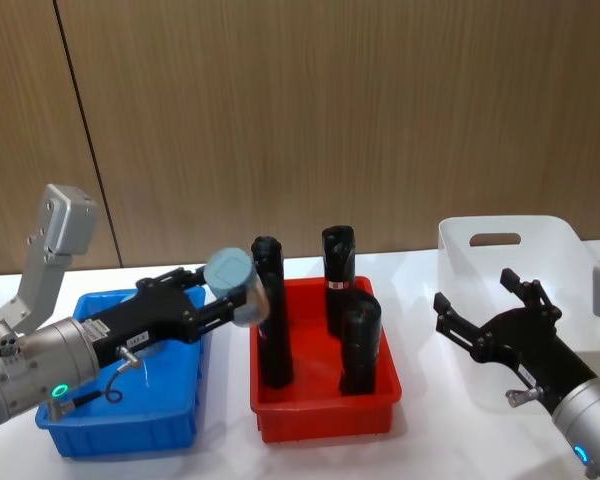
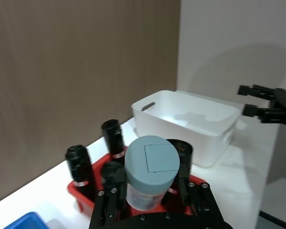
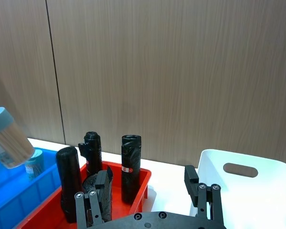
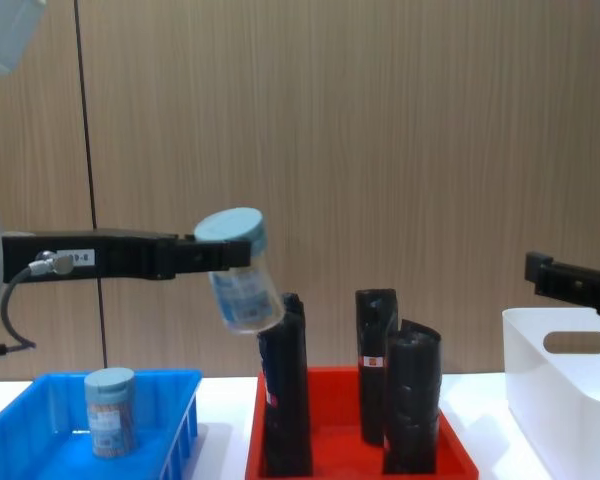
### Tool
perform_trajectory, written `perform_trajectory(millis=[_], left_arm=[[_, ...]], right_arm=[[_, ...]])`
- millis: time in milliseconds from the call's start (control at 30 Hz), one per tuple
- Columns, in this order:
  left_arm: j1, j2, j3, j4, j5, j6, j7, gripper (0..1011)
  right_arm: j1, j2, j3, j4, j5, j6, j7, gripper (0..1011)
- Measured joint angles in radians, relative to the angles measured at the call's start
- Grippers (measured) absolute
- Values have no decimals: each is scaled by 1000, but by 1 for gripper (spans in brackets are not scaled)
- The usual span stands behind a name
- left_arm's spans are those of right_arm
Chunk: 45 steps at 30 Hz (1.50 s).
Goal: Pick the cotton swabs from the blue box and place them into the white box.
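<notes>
Cotton swabs jar [image 1: 230, 272] clamped between the fingers of the left gripper [image 1: 238, 302], clear body and pale blue-grey lid poking out past the fingertips. Held in the air, tilted with lid uppermost, over the left rim of the red tray [image 1: 325, 415] and close by the top of the tray's leftmost black pack; cannot tell whether touching it. Two jars in all: this one in the grip, and a second jar [image 4: 110, 410] standing upright inside the blue box [image 4: 30, 430], left of the red tray. Four tall black packs [image 1: 338, 275] upright in the red tray: two at its left, one behind the other, one at its back right, one at its front right. One white box [image 1: 460, 260], right of the red tray, with an oval handle cutout in one end wall. Right gripper [image 1: 475, 292] also right of the red tray, by the white box's near side, fingers spread wide and holding nothing.
</notes>
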Motion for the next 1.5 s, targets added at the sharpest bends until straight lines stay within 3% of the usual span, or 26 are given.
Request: perform_trajectory(millis=[867,1133,1500], left_arm=[[-107,-26,29,176,-43,-46,-487,639],[-118,-22,33,196,-43,-58,-556,639],[-115,-3,32,197,-32,-70,-569,639]], right_arm=[[0,0,0,0,0,0,0,1002],[0,0,0,0,0,0,0,1002],[0,0,0,0,0,0,0,1002]])
